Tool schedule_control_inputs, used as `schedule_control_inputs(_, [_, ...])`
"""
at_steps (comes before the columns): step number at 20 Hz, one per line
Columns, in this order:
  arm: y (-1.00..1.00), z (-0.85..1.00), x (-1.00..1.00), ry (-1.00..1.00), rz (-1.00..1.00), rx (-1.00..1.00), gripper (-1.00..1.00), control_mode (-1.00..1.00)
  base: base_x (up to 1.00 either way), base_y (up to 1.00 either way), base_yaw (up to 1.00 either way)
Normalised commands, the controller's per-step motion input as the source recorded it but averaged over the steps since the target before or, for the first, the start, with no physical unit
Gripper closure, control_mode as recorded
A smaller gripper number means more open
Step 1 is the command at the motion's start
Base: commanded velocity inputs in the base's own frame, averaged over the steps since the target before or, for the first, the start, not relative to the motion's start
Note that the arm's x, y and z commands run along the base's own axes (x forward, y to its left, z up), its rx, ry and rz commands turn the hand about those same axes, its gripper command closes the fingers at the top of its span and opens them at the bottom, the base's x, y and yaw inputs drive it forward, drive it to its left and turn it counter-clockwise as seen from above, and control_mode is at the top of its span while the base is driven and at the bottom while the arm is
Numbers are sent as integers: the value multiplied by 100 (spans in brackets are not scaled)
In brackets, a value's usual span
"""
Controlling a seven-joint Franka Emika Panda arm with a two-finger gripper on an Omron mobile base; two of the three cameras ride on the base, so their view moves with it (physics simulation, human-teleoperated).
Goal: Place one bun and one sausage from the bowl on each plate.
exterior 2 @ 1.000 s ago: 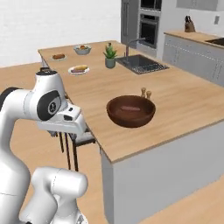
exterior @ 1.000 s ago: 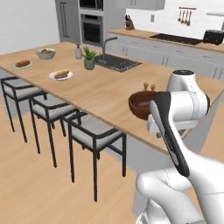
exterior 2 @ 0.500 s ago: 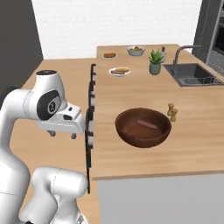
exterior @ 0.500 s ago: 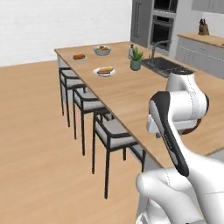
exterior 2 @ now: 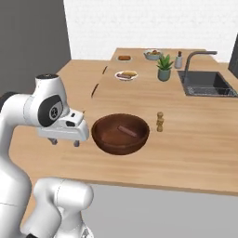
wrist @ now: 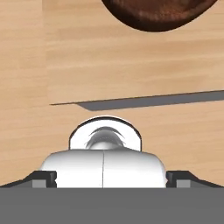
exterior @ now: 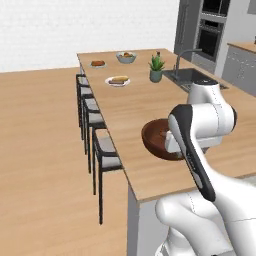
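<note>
My end effector (exterior 2: 65,142) hangs released, holding nothing, over the near edge of the surface (exterior 2: 195,153), just left of the bowl (exterior 2: 120,133) and not touching it. In the hand view the two finger tips (wrist: 43,178) sit far apart at the bottom corners, and the bowl's rim (wrist: 159,15) cuts in at the top edge, with the surface's edge (wrist: 131,101) running across below it.

The bowl is dark brown wood, wide and deep, near the front edge of the surface. One sausage (exterior 2: 126,131) lies inside it; can't tell what else is in there. In the left base view the bowl (exterior: 155,140) is partly hidden behind my arm.

Just right of the bowl stands a small wooden pepper mill (exterior 2: 160,122), upright, apart from the bowl.

Farther back, a sink (exterior 2: 204,86) with a faucet (exterior 2: 197,58) is set into the right side of the surface. A potted plant (exterior 2: 164,68) and a small bottle (exterior 2: 178,60) stand beside the sink's far left corner.

White plate (exterior 2: 126,75) sits left of the plant, toward the left edge, with food on it, looks like a bun and a sausage. Second plate (exterior 2: 123,58) lies near the far left corner, with something brown on it. A pale grey fruit bowl (exterior 2: 153,54) is by the far edge, right of that plate.

Stools (exterior: 102,150) line the left edge of the surface.
</note>
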Motion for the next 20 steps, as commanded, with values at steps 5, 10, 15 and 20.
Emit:
schedule_control_inputs(5, [0, 0, 0, 0, 0, 0, -100, 100, 14, -96, 24])
schedule_control_inputs(10, [0, 0, 0, 0, 0, 0, -100, 100, 39, -53, 26])
schedule_control_inputs(15, [0, 0, 0, 0, 0, 0, -100, 100, 26, 24, -3])
schedule_control_inputs(20, [0, 0, 0, 0, 0, 0, -100, 100, 56, 14, -2])
